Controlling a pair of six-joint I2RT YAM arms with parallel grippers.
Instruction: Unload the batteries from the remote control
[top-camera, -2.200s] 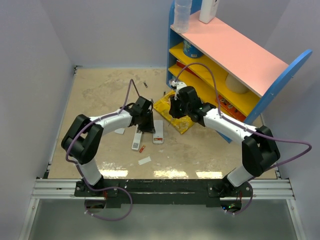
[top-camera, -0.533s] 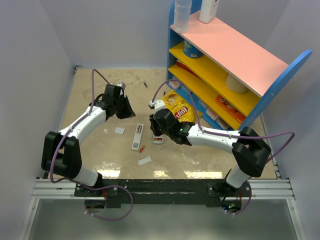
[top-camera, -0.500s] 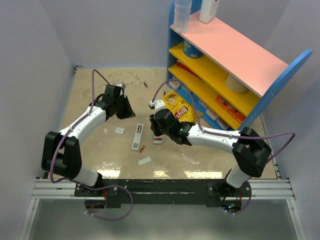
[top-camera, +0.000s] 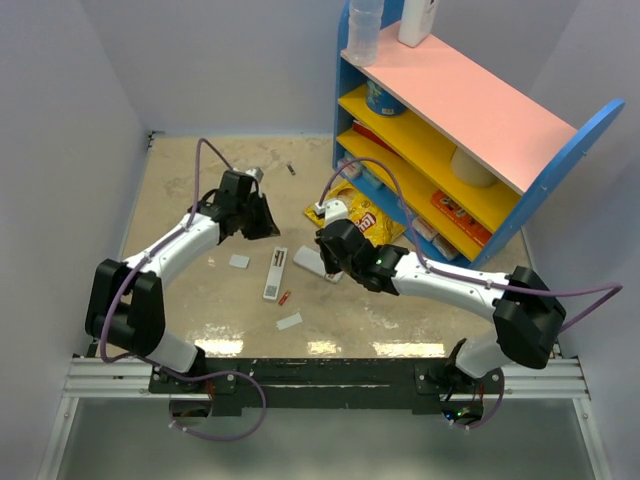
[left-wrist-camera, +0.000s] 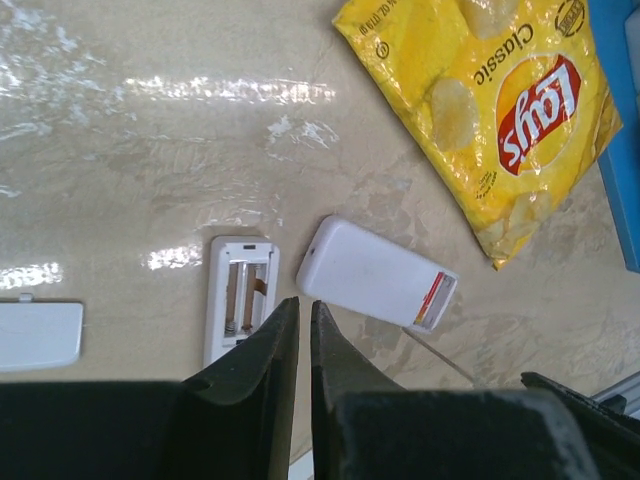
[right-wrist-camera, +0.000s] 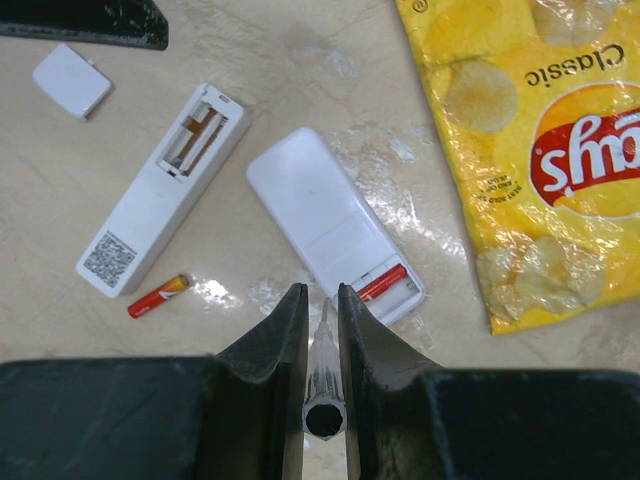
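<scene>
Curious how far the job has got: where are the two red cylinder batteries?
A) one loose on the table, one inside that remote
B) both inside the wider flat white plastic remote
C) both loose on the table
A: one red cylinder battery lies loose on the beige table, the second battery sits in the open end of the wider white remote.

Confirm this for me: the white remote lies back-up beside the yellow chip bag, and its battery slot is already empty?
Not empty. The right wrist view shows one red battery sitting in the open slot of the remote. It does lie back-up beside the yellow chip bag.
</scene>
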